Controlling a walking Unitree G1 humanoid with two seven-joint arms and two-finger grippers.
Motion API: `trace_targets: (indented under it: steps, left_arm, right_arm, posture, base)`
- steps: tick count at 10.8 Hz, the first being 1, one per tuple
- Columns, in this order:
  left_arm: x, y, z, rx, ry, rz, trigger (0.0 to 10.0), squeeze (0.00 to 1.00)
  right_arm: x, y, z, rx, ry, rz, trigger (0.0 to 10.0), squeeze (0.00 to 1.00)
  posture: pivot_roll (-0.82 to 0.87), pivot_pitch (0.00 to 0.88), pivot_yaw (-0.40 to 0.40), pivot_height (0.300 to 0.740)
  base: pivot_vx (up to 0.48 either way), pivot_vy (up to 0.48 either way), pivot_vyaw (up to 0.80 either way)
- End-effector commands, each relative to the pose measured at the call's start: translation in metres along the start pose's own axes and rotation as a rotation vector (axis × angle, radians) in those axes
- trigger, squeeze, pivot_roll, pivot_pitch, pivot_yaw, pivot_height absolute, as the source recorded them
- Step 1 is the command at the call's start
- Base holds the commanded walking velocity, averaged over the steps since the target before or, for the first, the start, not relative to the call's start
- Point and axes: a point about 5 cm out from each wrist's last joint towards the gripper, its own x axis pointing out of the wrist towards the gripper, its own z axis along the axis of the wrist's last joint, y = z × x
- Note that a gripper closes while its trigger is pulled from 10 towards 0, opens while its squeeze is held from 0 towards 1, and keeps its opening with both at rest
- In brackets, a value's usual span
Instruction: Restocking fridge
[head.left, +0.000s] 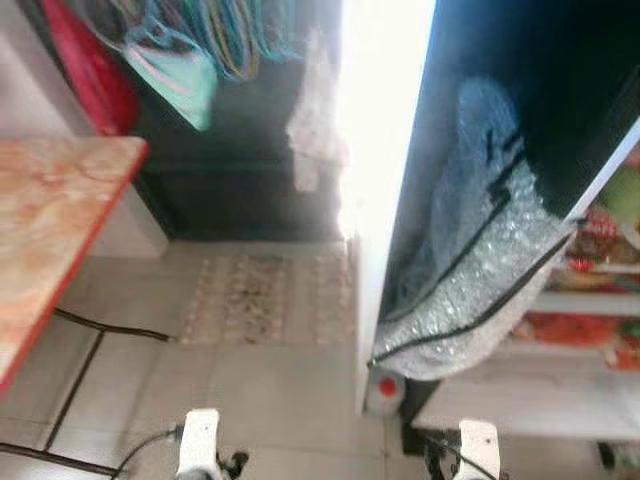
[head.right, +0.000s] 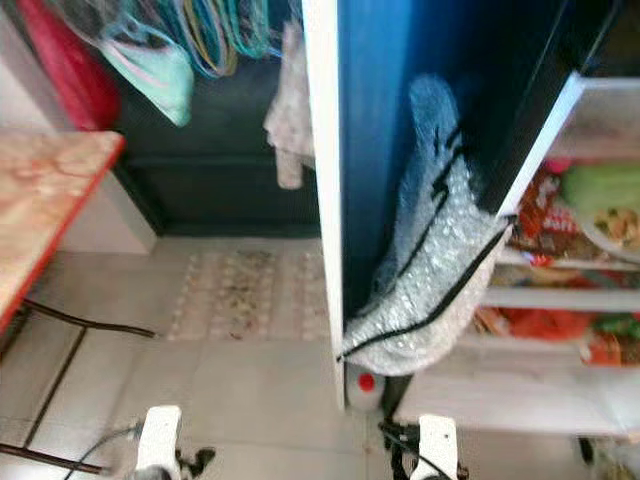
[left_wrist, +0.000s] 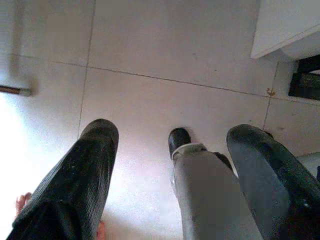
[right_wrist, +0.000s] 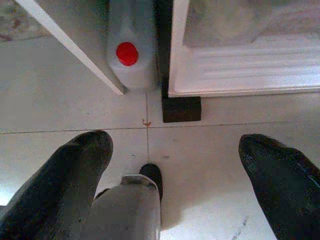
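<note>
The fridge stands open at the right, and its white shelves (head.right: 560, 300) hold red, orange and green food packets. An upright panel stands beside it, white-edged and dark blue. A silver bubble-foil bag (head.right: 430, 290) with black trim hangs beside the panel. Both arms hang low at the bottom of the eye views. In the wrist views my left gripper (left_wrist: 172, 132) and right gripper (right_wrist: 175, 144) are open over the pale floor tiles with nothing between the fingers.
A white jug with a red cap (right_wrist: 127, 52) stands on the floor at the foot of the panel. An orange marbled table with a red edge (head.left: 50, 200) is at the left. A patterned mat (head.left: 240, 295) lies ahead. Clothes and hangers (head.left: 220, 40) hang above.
</note>
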Motion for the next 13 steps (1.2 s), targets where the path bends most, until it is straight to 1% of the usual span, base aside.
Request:
trace_targets:
  steps: [1,2,3,6,7,10,11,13]
  left_arm:
    - [-0.003,0.004,-0.016,-0.017,0.054,0.016,10.0,0.00]
    - [-0.003,0.004,-0.017,-0.021,0.055,0.015,10.0,0.00]
    - [-0.003,0.003,-0.017,-0.025,0.055,0.013,10.0,0.00]
    - [-0.003,0.002,-0.017,-0.020,0.056,0.009,10.0,0.00]
    - [-0.003,0.002,-0.015,-0.014,0.050,0.007,10.0,0.00]
    - [-0.002,0.001,-0.012,-0.002,0.044,0.000,10.0,0.00]
    - [-0.002,0.000,-0.011,0.009,0.040,-0.001,10.0,0.00]
    - [-0.002,0.000,-0.010,0.015,0.043,-0.002,10.0,0.00]
  right_arm:
    - [-0.004,-0.003,-0.015,0.022,0.044,-0.004,10.0,0.00]
    - [-0.005,-0.004,-0.016,0.022,0.045,-0.005,10.0,0.00]
    - [-0.006,-0.010,-0.018,0.027,0.050,-0.014,10.0,0.00]
    - [-0.006,-0.012,-0.018,0.033,0.062,-0.025,10.0,0.00]
    - [-0.006,-0.014,-0.019,0.037,0.069,-0.032,10.0,0.00]
    - [-0.006,-0.014,-0.019,0.036,0.075,-0.034,10.0,0.00]
    - [-0.006,-0.015,-0.020,0.029,0.080,-0.033,10.0,0.00]
    - [-0.007,-0.014,-0.022,0.027,0.088,-0.034,10.0,0.00]
  posture:
    - [-0.13,0.000,0.090,0.740]
    - [-0.13,0.000,0.090,0.740]
    - [-0.13,0.000,0.090,0.740]
    - [-0.14,0.000,0.096,0.740]
    - [-0.14,0.011,0.092,0.740]
    - [-0.14,0.047,0.091,0.740]
    - [-0.14,0.053,0.080,0.740]
    - [-0.17,0.060,0.086,0.740]
  base:
    - [0.000,0.000,0.00]
    - [0.000,0.311,0.00]
    - [0.000,0.394,0.00]
    - [0.000,0.458,0.00]
    - [0.000,0.000,0.00]
    - [0.000,0.000,-0.77]
    - [0.000,0.000,-0.76]
    - [0.000,0.000,-0.76]
